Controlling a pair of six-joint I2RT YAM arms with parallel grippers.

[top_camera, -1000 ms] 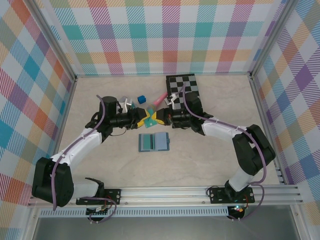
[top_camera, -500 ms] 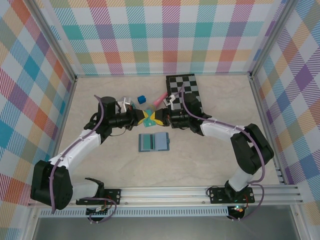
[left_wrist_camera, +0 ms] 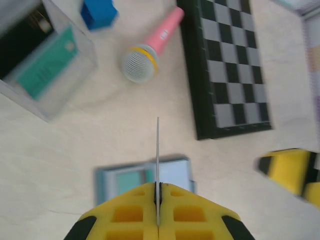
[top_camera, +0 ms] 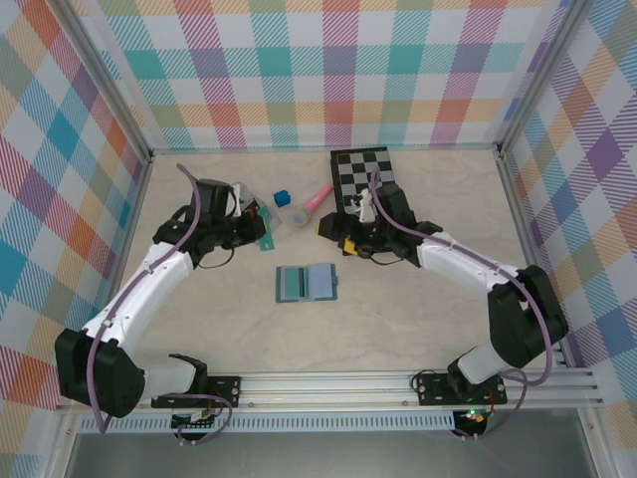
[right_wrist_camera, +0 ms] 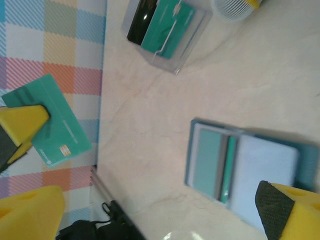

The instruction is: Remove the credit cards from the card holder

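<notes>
One green-teal card (right_wrist_camera: 56,121) is out, pinched in the left pincer (top_camera: 265,225) above the worktop (top_camera: 418,319). The card holder (top_camera: 306,283) lies open between the arms (a teal edge (right_wrist_camera: 227,167) shows in its pocket). The right pincer (top_camera: 330,230) hangs spread and empty, so next probably comes setting this card down and drawing out another.

The desk (top_camera: 428,319) looks smooth, marbled, faintly glossy. The teal credit card (right_wrist_camera: 56,125) reads as slick plastic, the clear box (right_wrist_camera: 190,42) as transparent plastic, the left pincer (left_wrist_camera: 157,189) as matt yellow plastic.
</notes>
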